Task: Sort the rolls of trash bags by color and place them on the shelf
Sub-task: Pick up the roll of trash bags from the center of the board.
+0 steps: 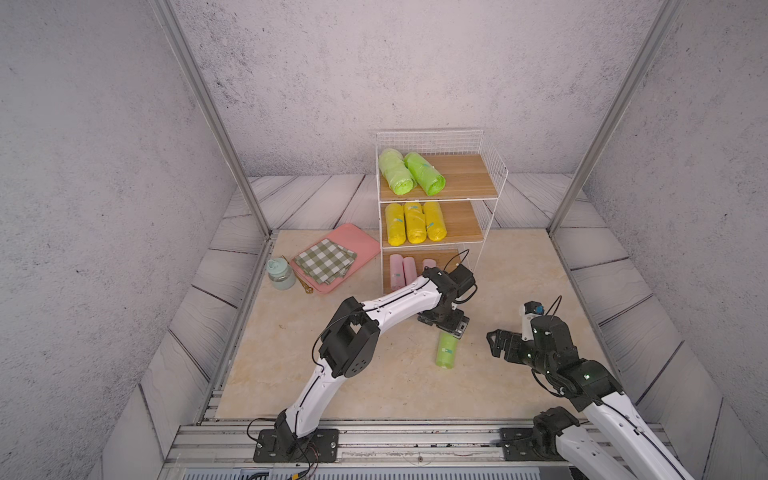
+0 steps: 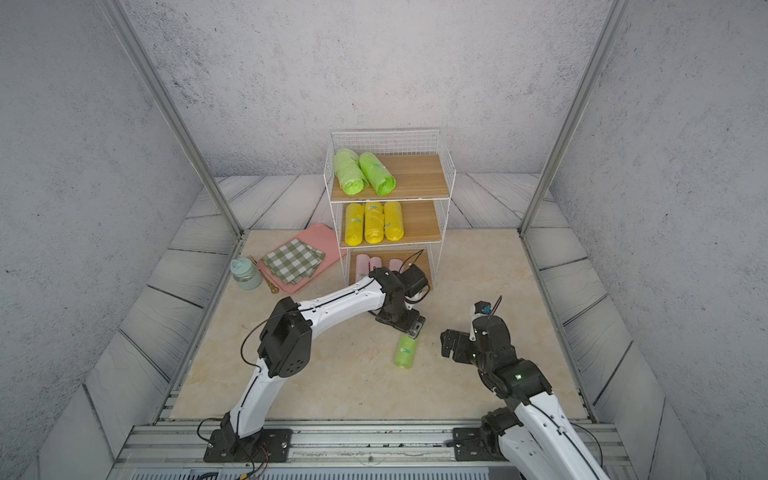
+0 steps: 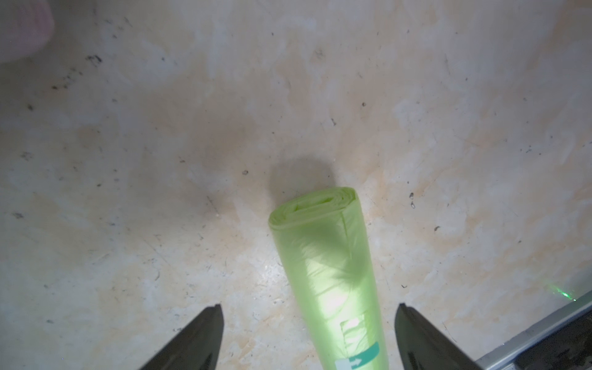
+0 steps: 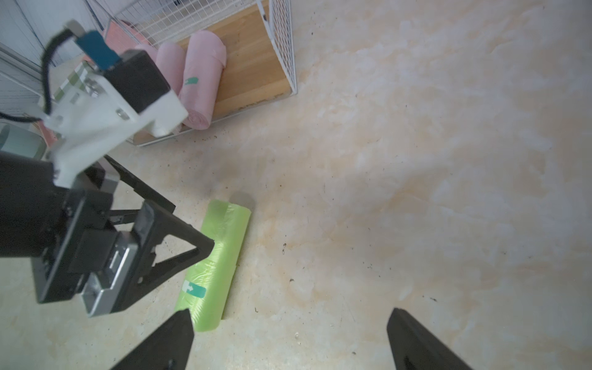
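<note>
One green roll [image 3: 323, 272] loose | left claw [image 3: 309, 307] apart astride it, arm [image 1: 399, 303] fronting shelf [image 1: 494, 166] | right claw [image 4: 290, 311] apart

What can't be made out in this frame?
- Third pink roll: top views, mostly behind the left arm.
- Left pincer: top views, fingertips hidden under its own body; left wrist view shows tips only.
- Green roll: left wrist view, label end cut off by the frame edge; label print too small to read.
- Pinkish smear: left wrist view, too blurred to identify.
</note>
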Robot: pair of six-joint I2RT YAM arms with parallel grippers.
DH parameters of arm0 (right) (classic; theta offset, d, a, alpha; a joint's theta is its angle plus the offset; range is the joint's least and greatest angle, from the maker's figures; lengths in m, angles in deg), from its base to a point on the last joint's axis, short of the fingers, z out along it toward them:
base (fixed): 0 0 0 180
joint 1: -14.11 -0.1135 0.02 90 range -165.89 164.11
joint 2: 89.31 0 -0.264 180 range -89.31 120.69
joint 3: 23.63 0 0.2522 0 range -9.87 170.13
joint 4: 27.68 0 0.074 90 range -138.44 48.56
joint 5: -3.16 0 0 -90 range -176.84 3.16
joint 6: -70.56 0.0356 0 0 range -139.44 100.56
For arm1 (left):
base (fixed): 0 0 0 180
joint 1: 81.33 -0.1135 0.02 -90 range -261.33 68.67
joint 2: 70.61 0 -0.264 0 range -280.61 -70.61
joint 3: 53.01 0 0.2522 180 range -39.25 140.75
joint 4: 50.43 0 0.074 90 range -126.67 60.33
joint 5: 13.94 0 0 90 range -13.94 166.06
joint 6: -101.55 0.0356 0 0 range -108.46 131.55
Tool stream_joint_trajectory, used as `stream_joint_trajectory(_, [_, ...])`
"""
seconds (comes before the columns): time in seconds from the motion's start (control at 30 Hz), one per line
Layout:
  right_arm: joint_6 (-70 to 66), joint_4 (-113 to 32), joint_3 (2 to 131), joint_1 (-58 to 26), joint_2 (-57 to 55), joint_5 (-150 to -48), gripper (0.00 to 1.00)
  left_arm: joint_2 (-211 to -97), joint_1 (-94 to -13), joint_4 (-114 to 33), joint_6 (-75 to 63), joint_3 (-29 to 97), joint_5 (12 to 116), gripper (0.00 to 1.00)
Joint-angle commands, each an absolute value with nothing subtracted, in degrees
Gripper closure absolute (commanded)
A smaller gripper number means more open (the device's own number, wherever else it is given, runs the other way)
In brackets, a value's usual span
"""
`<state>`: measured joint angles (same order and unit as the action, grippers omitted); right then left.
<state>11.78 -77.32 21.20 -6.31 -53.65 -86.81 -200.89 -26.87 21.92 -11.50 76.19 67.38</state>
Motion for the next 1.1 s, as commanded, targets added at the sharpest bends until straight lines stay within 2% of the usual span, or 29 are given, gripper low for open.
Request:
stream_joint_trajectory(0.0, [14.1, -77.7, 19.7, -6.0, -54.7, -87.5, 0.01, -203.8, -26.6, 26.3, -11.4, 79.7, 66.7, 0.12])
stream_joint_trajectory(0.47, [14.7, -76.8, 17.4, -5.3, -55.8, -87.7, 0.01, -213.3, -26.5, 33.0, -10.9, 89.1, 63.2, 0.20])
stream_joint_trajectory(0.73, [14.3, -76.2, 16.5, -4.9, -56.3, -88.8, 0.01, -213.4, -26.8, 33.0, -11.0, 89.4, 62.6, 0.41])
stream_joint_trajectory(0.9, [14.0, -75.5, 16.1, -4.8, -57.0, -90.5, 0.01, -209.8, -27.8, 29.3, -11.9, 84.2, 62.2, 0.58])
stream_joint_trajectory(0.97, [14.0, -75.2, 16.1, -4.7, -56.9, -91.0, 0.01, -208.3, -28.3, 27.7, -12.2, 82.0, 61.7, 0.60])
stream_joint_trajectory(1.07, [14.1, -74.4, 16.0, -4.5, -56.3, -91.9, 0.01, -206.7, -28.9, 26.1, -12.4, 79.4, 60.8, 0.72])
